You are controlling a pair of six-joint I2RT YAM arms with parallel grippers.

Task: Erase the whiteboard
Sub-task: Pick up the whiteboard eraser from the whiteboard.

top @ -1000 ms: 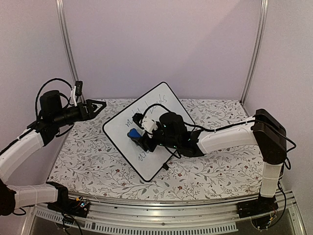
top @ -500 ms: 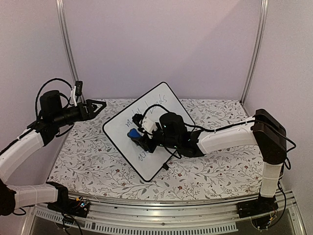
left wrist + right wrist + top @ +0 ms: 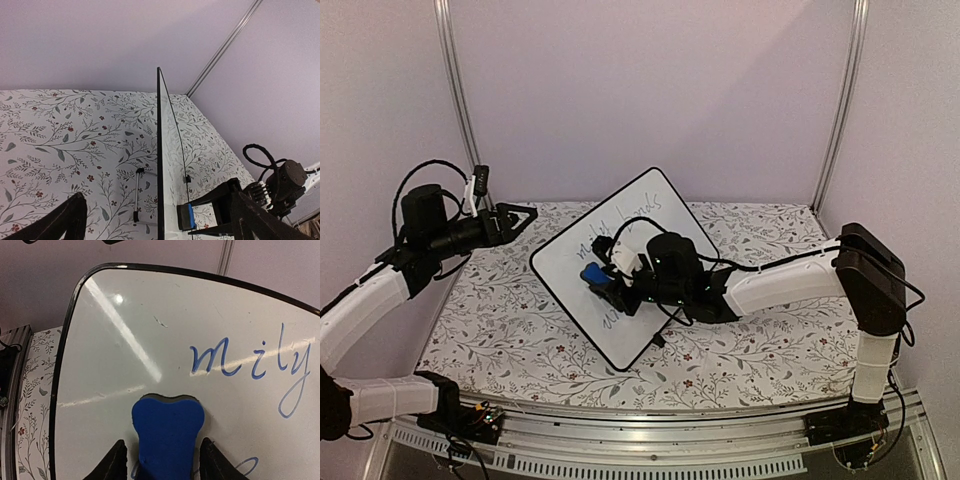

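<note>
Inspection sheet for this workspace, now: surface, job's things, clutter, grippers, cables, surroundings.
Surface: floral tablecloth covers the table.
Job's things: whiteboard set corner-on to the arms, with blue handwriting on it; blue eraser pressed against the board.
Clutter: thin grey rod on the cloth beside the board; cannot tell if it is attached.
Grippers: left gripper open, empty, off the board's left; right gripper has its fingers part open around the eraser.
Cables: black cables loop over both arms.
Surroundings: plain lilac walls, metal posts.
</note>
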